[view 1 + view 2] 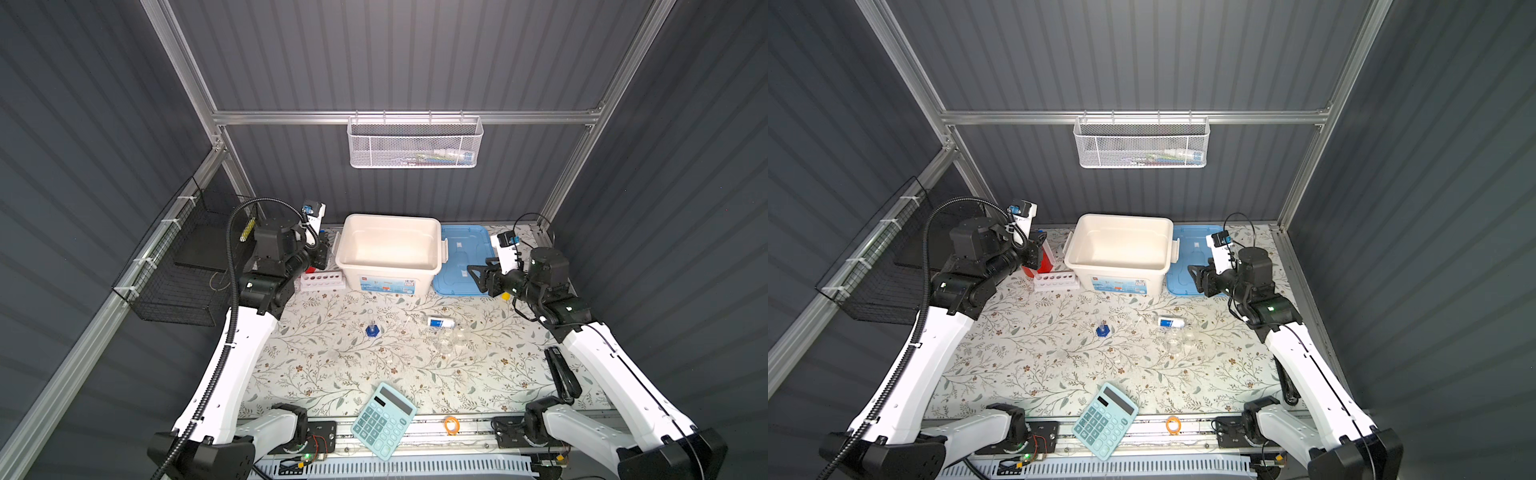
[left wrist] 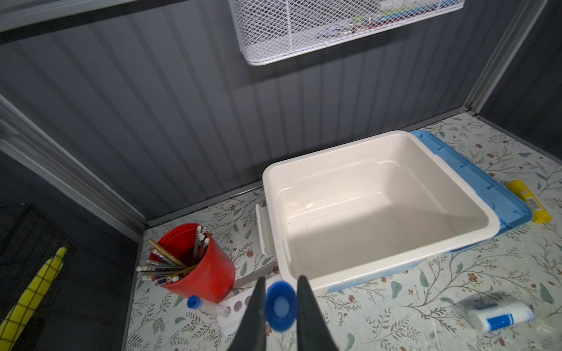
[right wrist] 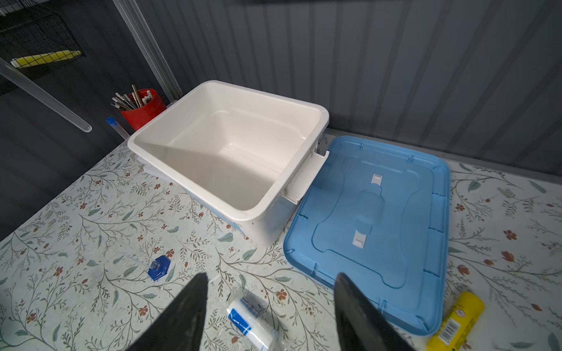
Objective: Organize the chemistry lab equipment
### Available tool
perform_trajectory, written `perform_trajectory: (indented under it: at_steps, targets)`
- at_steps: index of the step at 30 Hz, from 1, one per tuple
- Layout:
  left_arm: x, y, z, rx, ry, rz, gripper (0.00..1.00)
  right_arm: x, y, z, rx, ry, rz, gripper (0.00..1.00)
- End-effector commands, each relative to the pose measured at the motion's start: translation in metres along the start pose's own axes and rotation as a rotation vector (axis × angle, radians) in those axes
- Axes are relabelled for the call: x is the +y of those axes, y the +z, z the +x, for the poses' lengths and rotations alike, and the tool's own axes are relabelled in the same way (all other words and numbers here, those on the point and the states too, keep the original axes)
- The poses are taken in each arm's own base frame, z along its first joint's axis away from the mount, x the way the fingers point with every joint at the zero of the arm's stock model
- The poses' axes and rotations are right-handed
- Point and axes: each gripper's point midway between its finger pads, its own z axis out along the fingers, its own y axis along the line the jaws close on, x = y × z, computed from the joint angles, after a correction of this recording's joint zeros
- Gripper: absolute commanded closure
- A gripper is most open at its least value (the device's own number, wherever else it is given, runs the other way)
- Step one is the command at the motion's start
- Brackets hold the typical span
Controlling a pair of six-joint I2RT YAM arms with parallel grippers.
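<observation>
The left gripper (image 2: 281, 285) is pinched on the blue cap of one test tube (image 2: 281, 307), and the main risk sits there. Gripped at the cap alone, the tube's long clear body, which the right wrist view shows slanting down to a rounded end, could swing or pull free. A tilted tip would likely miss a hole of the white rack (image 1: 322, 279) just below the fingers. It could also knock the second tube (image 2: 205, 305) resting slanted at that rack, or the red cup (image 2: 197, 267) of pencils right beside it. The right gripper (image 3: 271, 275) is spread wide and empty. The labelled flask (image 3: 252, 325) lies on its side just beneath it, so a careless descent could roll the flask or bump the clear beakers (image 1: 451, 338) near it, which are hard to see against the patterned cloth. The white bin (image 1: 388, 217) stands open between the two grippers, with its blue lid (image 3: 380, 212) just ahead of the right one. By count there are two blue-capped tubes, one rack, one slim cylinder (image 1: 372, 329) on a blue foot, one labelled flask, at least two beakers (the exact number cannot be told), one bin, one lid and one cup.
</observation>
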Motion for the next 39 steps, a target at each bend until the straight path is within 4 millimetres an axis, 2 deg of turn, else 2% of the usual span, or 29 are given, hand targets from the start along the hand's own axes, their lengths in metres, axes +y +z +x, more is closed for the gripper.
perform_trajectory:
  at_steps: [1,12,15,31,39]
  targets:
    - [0.023,0.003,0.011,0.005,-0.029,-0.088,0.93,0.0,0.007,0.009,0.021,0.017,-0.018,0.34]
    - [0.081,0.024,0.048,-0.029,-0.213,-0.274,0.93,0.007,0.02,0.01,0.034,0.024,-0.079,0.34]
    - [0.085,0.035,0.061,-0.023,-0.252,-0.279,0.93,0.005,0.029,0.017,0.059,0.038,-0.087,0.34]
    - [0.1,0.075,0.106,0.011,-0.338,-0.333,0.94,0.005,0.039,0.014,0.074,0.062,-0.102,0.34]
    - [0.099,0.086,0.116,0.015,-0.368,-0.323,0.94,0.003,0.044,0.011,0.075,0.065,-0.103,0.34]
